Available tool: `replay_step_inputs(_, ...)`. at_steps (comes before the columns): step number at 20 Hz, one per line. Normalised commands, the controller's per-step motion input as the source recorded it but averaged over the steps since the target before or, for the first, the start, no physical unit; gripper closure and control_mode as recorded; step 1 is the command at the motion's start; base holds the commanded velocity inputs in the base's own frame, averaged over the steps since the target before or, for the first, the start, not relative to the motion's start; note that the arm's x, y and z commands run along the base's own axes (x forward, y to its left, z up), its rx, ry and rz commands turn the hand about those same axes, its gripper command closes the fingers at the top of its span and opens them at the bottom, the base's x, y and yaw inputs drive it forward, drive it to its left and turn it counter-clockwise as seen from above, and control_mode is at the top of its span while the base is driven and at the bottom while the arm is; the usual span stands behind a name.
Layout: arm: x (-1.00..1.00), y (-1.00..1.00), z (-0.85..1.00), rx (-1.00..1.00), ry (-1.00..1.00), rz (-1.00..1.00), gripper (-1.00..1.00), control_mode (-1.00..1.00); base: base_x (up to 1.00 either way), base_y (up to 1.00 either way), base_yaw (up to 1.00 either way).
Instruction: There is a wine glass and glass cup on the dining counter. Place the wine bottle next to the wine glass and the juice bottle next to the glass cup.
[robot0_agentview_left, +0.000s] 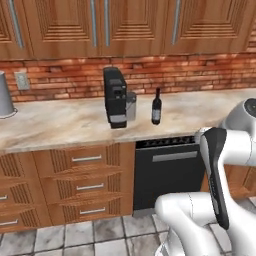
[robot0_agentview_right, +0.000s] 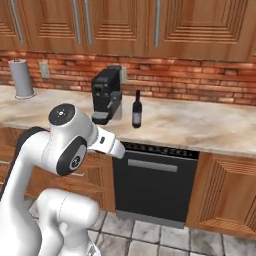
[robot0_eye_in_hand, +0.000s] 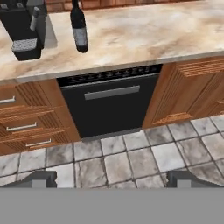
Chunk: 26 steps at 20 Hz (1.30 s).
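wine bottle (robot0_agentview_left: 156, 106), slim, dark, pale label

You've got the wine bottle (robot0_agentview_left: 156, 107) standing on the surface (robot0_agentview_left: 75, 125), just right of the coffee machine (robot0_agentview_left: 116, 98), dishwasher (robot0_agentview_left: 167, 170) below.

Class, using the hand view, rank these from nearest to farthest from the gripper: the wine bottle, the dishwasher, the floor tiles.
1. Dishwasher, under the counter, straight ahead.
2. Wine bottle, upright on the counter, beside the coffee machine.
3. Floor tiles, well below the gripper.
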Motion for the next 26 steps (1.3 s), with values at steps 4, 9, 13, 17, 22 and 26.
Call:
replay_step_inputs(4,0.0,0.0,0.0,0.0,0.0,0.0,-1.0,1.0,0.63,-0.49,0.04)
replay_step_inputs(9,0.0,0.0,0.0,0.0,0.0,0.0,-1.0,1.0,0.61,-0.44,0.09)
replay_step_inputs(13,0.0,0.0,0.0,0.0,0.0,0.0,-1.0,1.0,0.47,-0.38,0.09)
replay_step_inputs(17,0.0,0.0,0.0,0.0,0.0,0.0,-1.0,1.0,0.51,-0.36,0.08)
replay_step_inputs(22,0.0,0.0,0.0,0.0,0.0,0.0,-1.0,1.0,0.5,-0.31,0.07)
replay_step_inputs(26,0.0,0.0,0.0,0.0,0.0,0.0,-1.0,1.0,0.37,-0.25,0.06)
